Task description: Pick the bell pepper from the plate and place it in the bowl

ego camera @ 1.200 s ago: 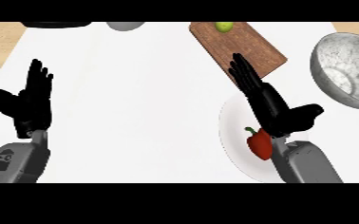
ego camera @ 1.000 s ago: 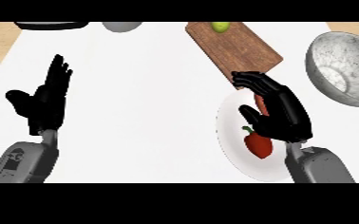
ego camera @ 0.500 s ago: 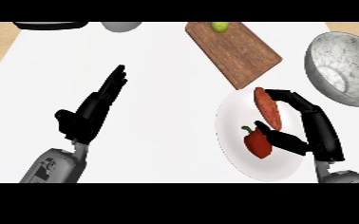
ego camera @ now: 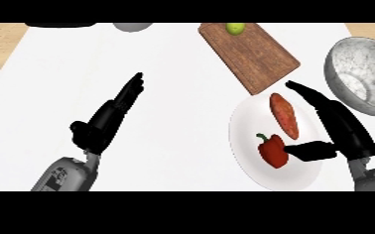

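A red bell pepper (ego camera: 272,150) with a green stem lies on the white plate (ego camera: 245,129) at the right, next to an orange sweet potato (ego camera: 284,114). My right hand (ego camera: 338,129) is over the plate's right side, fingers straight and pointing up-left, thumb tip beside the pepper's right side. It holds nothing. The speckled grey bowl (ego camera: 351,74) stands at the right edge, above the plate. My left hand (ego camera: 108,118) is at the left, open, fingers straight and pointing up-right.
A wooden cutting board (ego camera: 249,54) lies above the plate with a green lime (ego camera: 235,28) at its far end. A grey object (ego camera: 132,27) and a dark one (ego camera: 58,24) sit at the counter's back edge.
My right hand has swung from over the plate's middle to its right side, uncovering the sweet potato. The left hand has tilted and moved right towards the middle.
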Controlling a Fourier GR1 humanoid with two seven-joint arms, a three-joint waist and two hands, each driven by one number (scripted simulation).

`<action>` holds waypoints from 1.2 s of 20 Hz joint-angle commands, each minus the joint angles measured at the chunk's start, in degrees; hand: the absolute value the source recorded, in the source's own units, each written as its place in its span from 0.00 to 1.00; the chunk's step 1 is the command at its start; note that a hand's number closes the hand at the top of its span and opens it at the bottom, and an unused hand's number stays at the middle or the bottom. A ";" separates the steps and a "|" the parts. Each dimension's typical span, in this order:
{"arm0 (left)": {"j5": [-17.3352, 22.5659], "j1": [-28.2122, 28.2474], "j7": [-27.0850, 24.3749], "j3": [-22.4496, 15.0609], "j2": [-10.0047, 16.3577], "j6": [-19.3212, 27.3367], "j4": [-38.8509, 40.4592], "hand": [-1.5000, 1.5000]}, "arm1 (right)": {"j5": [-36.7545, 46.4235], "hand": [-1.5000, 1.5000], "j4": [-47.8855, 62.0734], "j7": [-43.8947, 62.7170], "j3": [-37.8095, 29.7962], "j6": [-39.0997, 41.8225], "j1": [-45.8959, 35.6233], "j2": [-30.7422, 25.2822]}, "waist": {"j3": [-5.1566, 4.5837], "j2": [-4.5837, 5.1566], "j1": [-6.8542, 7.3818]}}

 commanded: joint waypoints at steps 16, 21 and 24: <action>-3.25 2.56 0.51 -0.65 -2.82 0.65 -2.08 0.50 | -21.62 0.00 -9.72 57.22 9.41 39.78 -18.97 2.54 | 0.12 0.05 0.26; -2.52 5.05 -0.74 1.15 -1.32 -2.66 -3.07 0.50 | -20.37 0.00 -12.63 58.64 11.25 38.41 -17.01 3.48 | 0.15 -0.03 -0.18; -3.69 2.36 3.74 1.61 -2.61 -1.23 -4.87 0.50 | -15.95 0.00 -8.57 55.50 12.23 37.48 -18.41 5.31 | 0.19 0.08 0.06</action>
